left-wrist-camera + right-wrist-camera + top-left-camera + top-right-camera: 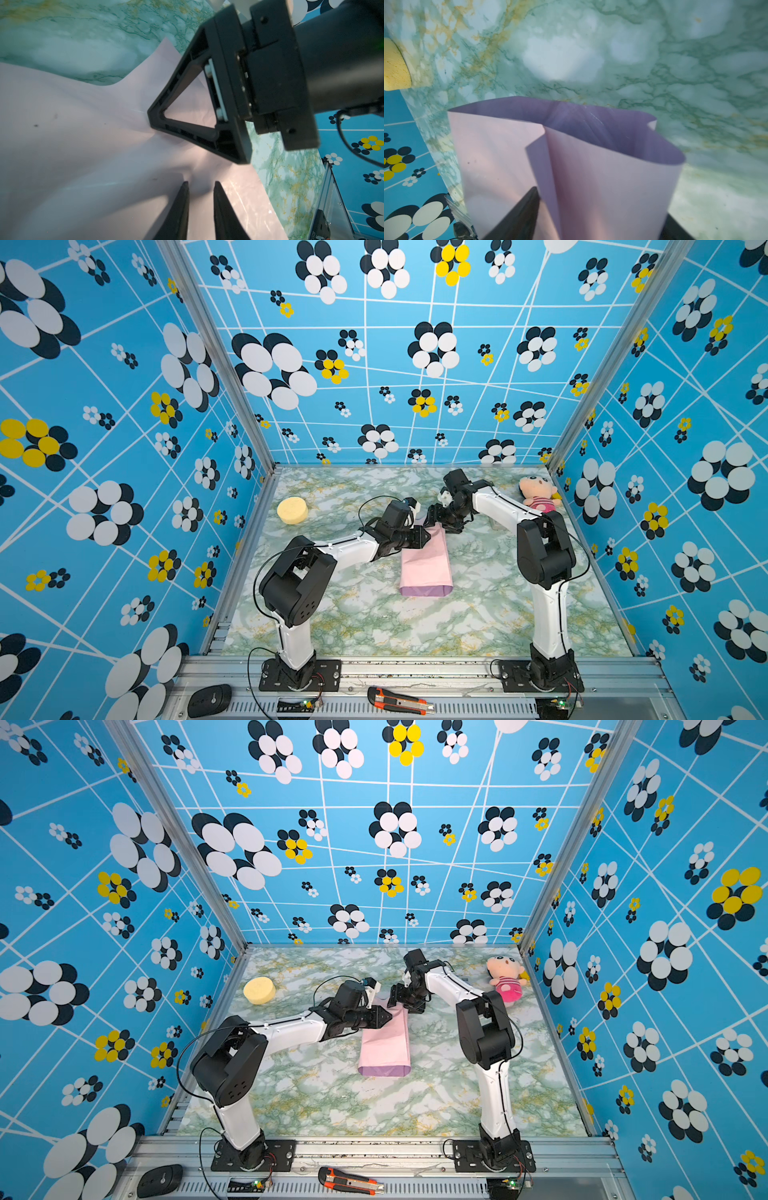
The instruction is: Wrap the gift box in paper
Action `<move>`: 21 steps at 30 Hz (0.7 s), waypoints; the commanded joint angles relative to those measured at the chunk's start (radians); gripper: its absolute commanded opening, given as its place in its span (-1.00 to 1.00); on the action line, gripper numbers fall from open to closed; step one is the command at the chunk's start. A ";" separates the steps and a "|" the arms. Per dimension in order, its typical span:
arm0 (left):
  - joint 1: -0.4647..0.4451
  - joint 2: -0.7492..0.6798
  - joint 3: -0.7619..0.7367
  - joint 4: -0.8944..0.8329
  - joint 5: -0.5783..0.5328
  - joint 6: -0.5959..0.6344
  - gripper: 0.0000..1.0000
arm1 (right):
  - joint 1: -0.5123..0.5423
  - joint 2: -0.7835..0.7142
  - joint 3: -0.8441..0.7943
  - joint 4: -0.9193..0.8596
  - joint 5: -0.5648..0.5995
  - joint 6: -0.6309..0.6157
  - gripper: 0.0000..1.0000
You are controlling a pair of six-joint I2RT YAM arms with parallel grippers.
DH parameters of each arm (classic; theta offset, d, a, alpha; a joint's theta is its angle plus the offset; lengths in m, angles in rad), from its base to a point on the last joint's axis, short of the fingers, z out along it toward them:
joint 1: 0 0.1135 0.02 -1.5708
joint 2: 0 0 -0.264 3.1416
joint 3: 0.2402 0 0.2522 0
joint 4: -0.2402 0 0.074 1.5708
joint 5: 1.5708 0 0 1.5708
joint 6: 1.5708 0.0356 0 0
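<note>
Marbled table [374, 614] holds paper [426, 568]; only top views show doll [538, 493].

Green marble-pattern worktop [374, 626]. Round yellow sponge [292, 510] far left, lying flat. Plush doll [538, 493] in a pink striped outfit at the far right corner, by the wall. Orange-black utility knife [401, 700] on the near metal rail, centre. Black oval object [209, 700] on the rail, near left; type unclear. Blue flower-print walls [374, 364] on three sides.
</note>
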State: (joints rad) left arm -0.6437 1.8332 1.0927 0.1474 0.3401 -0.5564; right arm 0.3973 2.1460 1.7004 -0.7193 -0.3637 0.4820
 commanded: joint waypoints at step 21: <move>-0.005 0.023 -0.036 -0.112 -0.050 0.018 -0.51 | 0.000 -0.258 -0.199 0.006 0.089 0.004 0.50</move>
State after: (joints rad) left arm -0.6437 1.8324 1.0927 0.1459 0.3340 -0.5560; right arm 0.3988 1.8854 1.5696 -0.6884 -0.2749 0.4828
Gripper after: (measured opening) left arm 0.246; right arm 0.748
